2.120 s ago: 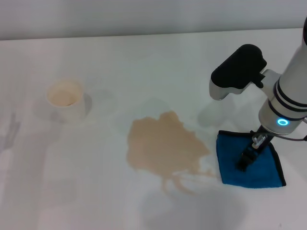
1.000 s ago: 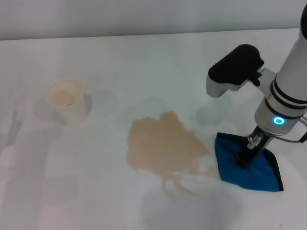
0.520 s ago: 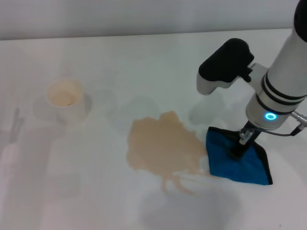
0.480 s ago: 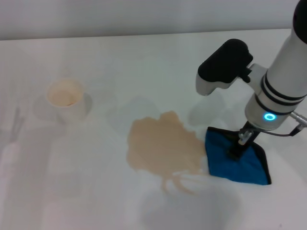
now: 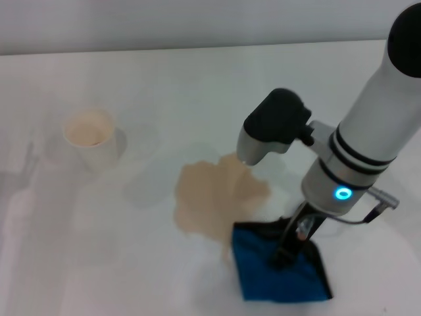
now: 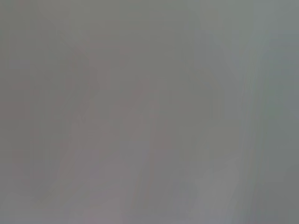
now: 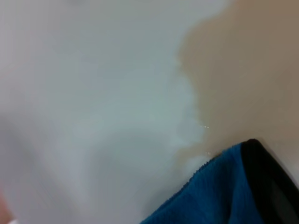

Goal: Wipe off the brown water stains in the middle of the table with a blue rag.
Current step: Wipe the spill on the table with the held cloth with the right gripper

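The brown water stains spread as a tan puddle in the middle of the white table. The blue rag lies flat on the table at the puddle's near right edge and covers that corner of it. My right gripper points down onto the rag's middle, shut on the blue rag. In the right wrist view the rag's black-edged corner lies against the tan stain. The left wrist view shows only a blank grey surface, and the left gripper is out of view.
A white paper cup with a beige inside stands at the left of the table. The right arm's dark-capped wrist housing hangs over the puddle's far right edge.
My right gripper has dragged the rag left and toward the table's near side, from beside the puddle onto its near right corner. The puddle's right edge and runny trails no longer show.
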Controlling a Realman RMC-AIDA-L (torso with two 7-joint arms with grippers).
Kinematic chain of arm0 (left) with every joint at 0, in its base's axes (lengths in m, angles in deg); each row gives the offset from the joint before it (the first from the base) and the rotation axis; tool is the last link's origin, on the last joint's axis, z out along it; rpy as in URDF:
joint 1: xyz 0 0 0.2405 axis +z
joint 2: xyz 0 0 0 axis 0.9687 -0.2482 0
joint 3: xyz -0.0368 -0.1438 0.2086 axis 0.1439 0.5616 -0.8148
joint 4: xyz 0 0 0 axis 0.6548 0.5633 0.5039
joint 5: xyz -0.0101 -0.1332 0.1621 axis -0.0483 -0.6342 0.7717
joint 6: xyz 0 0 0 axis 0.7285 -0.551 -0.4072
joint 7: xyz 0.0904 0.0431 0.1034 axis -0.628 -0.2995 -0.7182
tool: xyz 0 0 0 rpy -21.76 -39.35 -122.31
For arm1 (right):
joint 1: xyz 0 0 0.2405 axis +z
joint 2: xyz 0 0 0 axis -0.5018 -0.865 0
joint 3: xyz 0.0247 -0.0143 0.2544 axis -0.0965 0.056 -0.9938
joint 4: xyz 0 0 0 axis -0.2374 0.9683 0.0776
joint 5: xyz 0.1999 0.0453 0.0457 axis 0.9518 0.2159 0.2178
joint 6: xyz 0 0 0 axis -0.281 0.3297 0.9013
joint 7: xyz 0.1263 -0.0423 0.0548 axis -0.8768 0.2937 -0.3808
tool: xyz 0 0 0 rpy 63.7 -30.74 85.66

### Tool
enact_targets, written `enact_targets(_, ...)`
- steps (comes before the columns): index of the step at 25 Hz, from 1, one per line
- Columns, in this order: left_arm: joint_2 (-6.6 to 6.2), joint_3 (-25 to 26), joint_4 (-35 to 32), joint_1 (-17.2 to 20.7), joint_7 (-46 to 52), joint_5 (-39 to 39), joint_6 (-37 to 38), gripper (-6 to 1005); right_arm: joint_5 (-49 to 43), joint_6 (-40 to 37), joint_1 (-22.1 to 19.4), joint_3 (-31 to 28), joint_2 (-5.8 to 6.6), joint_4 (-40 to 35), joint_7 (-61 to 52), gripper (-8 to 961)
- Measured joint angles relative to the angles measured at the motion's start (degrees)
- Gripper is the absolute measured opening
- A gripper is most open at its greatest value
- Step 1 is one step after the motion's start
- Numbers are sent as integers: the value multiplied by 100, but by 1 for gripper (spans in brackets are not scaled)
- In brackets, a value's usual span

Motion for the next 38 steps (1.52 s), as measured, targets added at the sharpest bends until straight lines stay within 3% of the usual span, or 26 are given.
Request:
enact_targets(7, 0, 0, 0, -145, 0, 11, -1, 887, 779, -716, -94, 342, -5, 144, 460, 53)
enact_targets(12, -1, 0, 0, -222, 0, 4, 0, 887, 770, -1162, -101, 358, 8, 209, 487, 53)
enact_targets(30, -18, 0, -1, -245, 39, 0, 3, 886, -573, -1637, 39, -696, 36, 615, 419, 54)
enact_targets(38, -18, 0, 0, -191, 42, 21, 7, 887, -529, -1986, 49, -729, 35, 890, 364, 50)
